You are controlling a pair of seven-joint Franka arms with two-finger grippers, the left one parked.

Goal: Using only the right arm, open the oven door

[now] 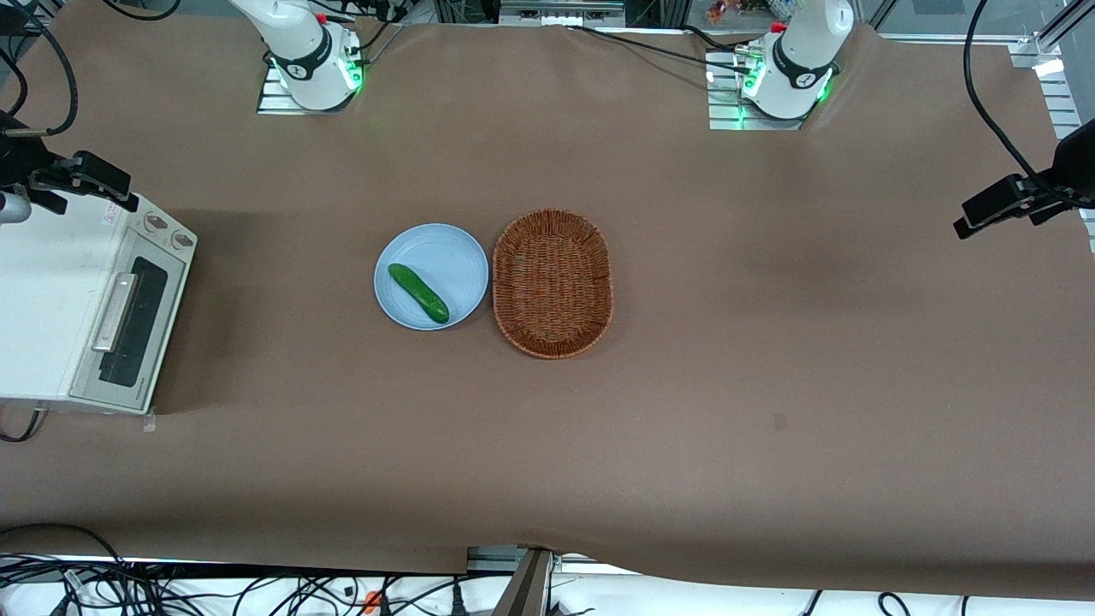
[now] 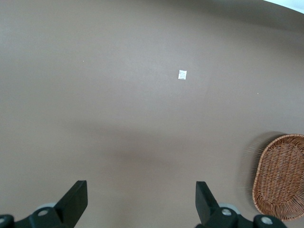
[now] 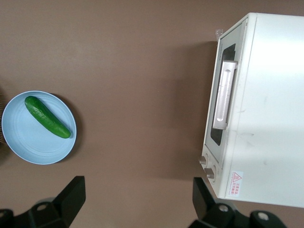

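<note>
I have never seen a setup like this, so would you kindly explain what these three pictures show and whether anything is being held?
Two robot arms are bolted to a brown table. One picture looks down from the front; the other two come from cameras on each arm's wrist. The working right arm's hand hangs open and empty above the table in front of the oven, holding nothing. The oven door, with its silver handle, is shut. Mid-table sit a blue plate carrying a cucumber and, beside it toward the parked arm's end, an empty wicker basket.
</note>
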